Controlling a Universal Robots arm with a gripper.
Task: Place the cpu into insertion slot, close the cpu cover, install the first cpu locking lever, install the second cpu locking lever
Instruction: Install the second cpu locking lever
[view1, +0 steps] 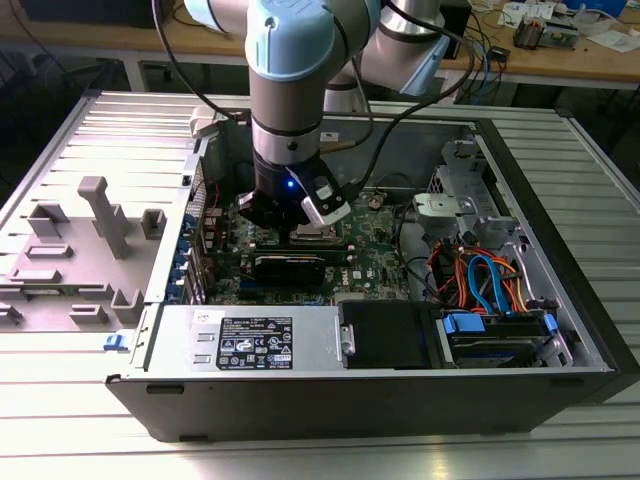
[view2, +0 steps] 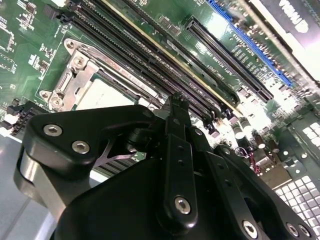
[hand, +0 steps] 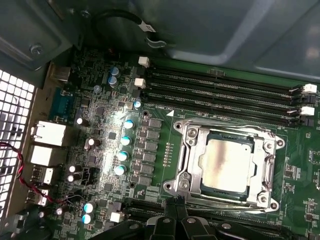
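I have the arm (view1: 288, 90) reaching down into the open computer case (view1: 420, 330), its wrist low over the green board (view1: 375, 262) in the exterior view. The gripper (hand: 175, 220) hangs just above the board at the socket's six o'clock edge in the first wrist view. In the second wrist view its black fingers (view2: 177, 150) come together to a narrow tip with nothing between them, so I read the tool as clenched on nothing.

The cpu (hand: 228, 162) lies flat in its socket on the board, its silvery-tan top showing through the square window of the cpu cover (hand: 188, 165). The cover lies down flat around the chip, framing it on all sides. In the second wrist view I see the same chip (view2: 102, 95) at about ten o'clock from the fingertip, just beyond the gripper's black body, with the cover's screwed corner beside it.

The long black memory slots (hand: 225, 90) run past the socket's twelve o'clock side in the first wrist view, and a row of small blue-topped capacitors (hand: 125, 145) stands at its nine o'clock side. The locking levers lie down flat beside the cover.
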